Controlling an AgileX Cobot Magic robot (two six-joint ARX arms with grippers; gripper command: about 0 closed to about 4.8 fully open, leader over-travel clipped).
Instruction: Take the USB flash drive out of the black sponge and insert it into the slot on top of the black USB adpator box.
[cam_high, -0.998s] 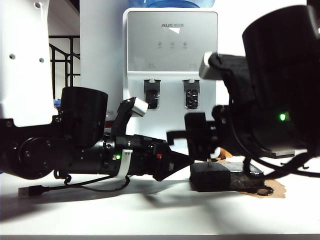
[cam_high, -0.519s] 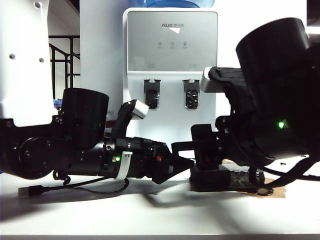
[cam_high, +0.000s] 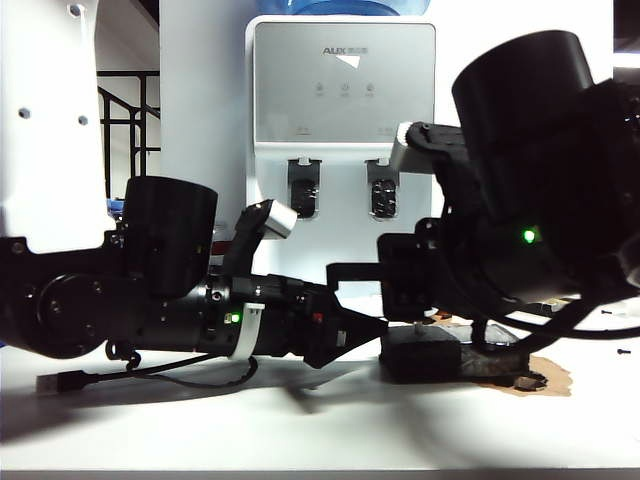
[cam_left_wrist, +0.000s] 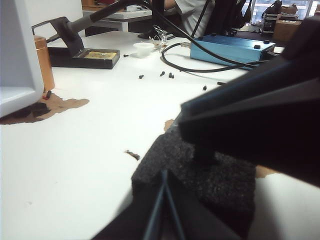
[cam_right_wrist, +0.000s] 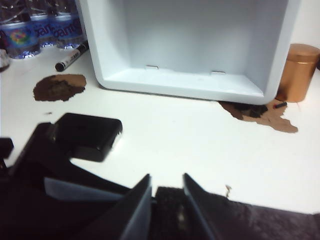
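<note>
The black sponge (cam_high: 420, 360) lies on the white table; its grainy top fills the near part of the left wrist view (cam_left_wrist: 210, 180). My left gripper (cam_high: 383, 326) is shut, and its joined tips (cam_left_wrist: 163, 175) press on the sponge's near edge. My right gripper (cam_high: 420, 318) hangs over the sponge (cam_right_wrist: 240, 220), open a narrow gap (cam_right_wrist: 167, 182) that straddles its top. The USB flash drive is hidden between those fingers. The black USB adaptor box (cam_right_wrist: 90, 135) lies flat just beyond the left gripper; I cannot make out its slot. Its cable's USB plug (cam_high: 60, 382) rests at the far left.
A water dispenser (cam_high: 342, 100) stands right behind the sponge, its base (cam_right_wrist: 190, 80) close to it. A copper can (cam_right_wrist: 297, 72), brown stains (cam_right_wrist: 59, 87), a marker (cam_right_wrist: 70, 57) and bottles (cam_right_wrist: 30, 25) sit around it. A soldering stand (cam_left_wrist: 85, 55), a blue box (cam_left_wrist: 230, 47) and loose screws (cam_left_wrist: 165, 75) lie farther off.
My right gripper has barely moved over the sponge, and its fingers have narrowed round the spot where the drive stood. The left arm has stayed still.
</note>
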